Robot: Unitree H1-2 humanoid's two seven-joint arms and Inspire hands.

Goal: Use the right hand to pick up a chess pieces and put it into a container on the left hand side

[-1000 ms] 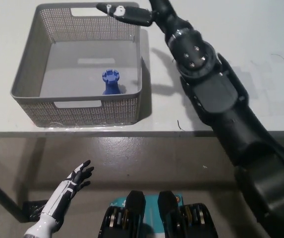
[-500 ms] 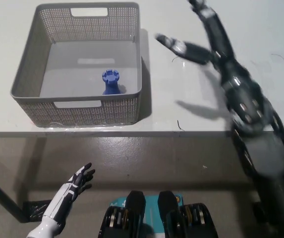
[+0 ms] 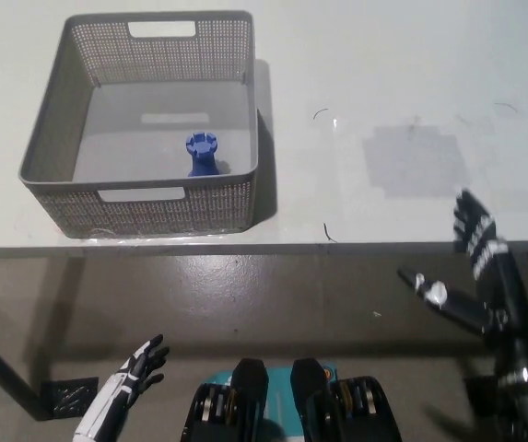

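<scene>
From the head camera, a grey mesh basket (image 3: 144, 198) sits on the left part of a white table (image 3: 383, 110), its handle cut-outs on the near and far walls. Inside it, a blue chess piece (image 3: 202, 154) shaped like a castle tower stands upright on the basket floor, toward the near right side and clear of the walls. The black right hand (image 3: 471, 267) hangs at the lower right, at and just below the table's front edge, fingers spread wide apart and holding nothing. The white left hand (image 3: 134, 373) rests low at the bottom left, below the table and over the dark floor (image 3: 273, 295), also spread open and empty. A faint grey square patch (image 3: 416, 161) marks the tabletop right of the basket.
</scene>
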